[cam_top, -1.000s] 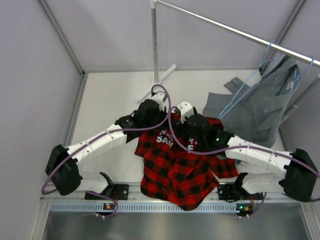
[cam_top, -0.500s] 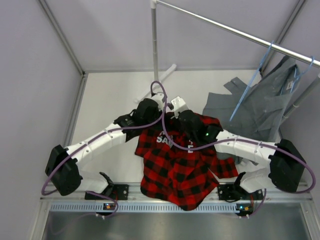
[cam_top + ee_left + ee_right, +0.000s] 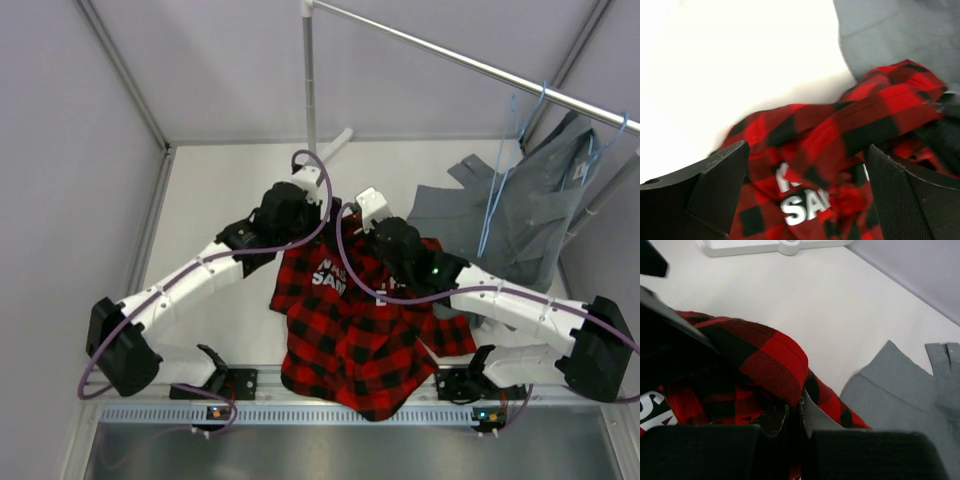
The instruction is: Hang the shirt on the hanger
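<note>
Shirt (image 3: 350,340) in red and black checks is seen spread on the white surface (image 3: 220,200), toward 6 o'clock in the top view, between the two arms. Its lower edge is draped over the near edge of the surface. White letters (image 3: 325,280) are shown on a dark part near its collar end, which is pointed to 12 o'clock.

The left end effector (image 3: 807,147) is held over the collar end, at about 11 o'clock of the shirt. Its two fingers are spread wide and nothing is held between them. The shirt is seen below them.

The right end effector (image 3: 790,412) is set at 12 o'clock of the shirt. Its fingers are drawn close together. A fold of the shirt seems to be pinched between them, though that spot is dark in the wrist view.

The hanger (image 3: 497,185), thin and light blue, is hung from the metal rail (image 3: 450,55) at 2 o'clock, well apart from the shirt. A grey garment (image 3: 520,225) is found just beside the shirt at 3 o'clock.
</note>
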You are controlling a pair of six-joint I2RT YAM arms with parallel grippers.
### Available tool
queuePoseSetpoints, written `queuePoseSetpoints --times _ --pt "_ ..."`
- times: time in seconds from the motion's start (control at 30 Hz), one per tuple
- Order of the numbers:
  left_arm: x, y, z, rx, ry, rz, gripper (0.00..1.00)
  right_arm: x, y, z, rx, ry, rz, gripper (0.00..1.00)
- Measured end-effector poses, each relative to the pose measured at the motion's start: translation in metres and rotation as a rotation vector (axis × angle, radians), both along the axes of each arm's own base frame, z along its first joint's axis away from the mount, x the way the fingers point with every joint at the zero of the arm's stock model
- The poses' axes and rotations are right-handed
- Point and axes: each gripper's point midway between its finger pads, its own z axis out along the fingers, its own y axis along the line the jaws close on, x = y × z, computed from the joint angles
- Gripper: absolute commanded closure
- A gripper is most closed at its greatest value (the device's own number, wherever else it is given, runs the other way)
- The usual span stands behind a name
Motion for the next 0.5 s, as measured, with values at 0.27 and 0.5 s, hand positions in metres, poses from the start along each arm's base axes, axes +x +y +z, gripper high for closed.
queuePoseSetpoints --times 0.27,0.5 --pt "-0.023 0.074 -0.044 0.038 -0.171 0.148 0.02 -0.002 -0.034 0.006 -0.017 0.063 -0.062 1.00" --pt "-0.035 0.109 -0.131 0.114 0.182 0.375 0.02 -0.007 -0.045 0.015 0.028 0.114 -0.044 1.00"
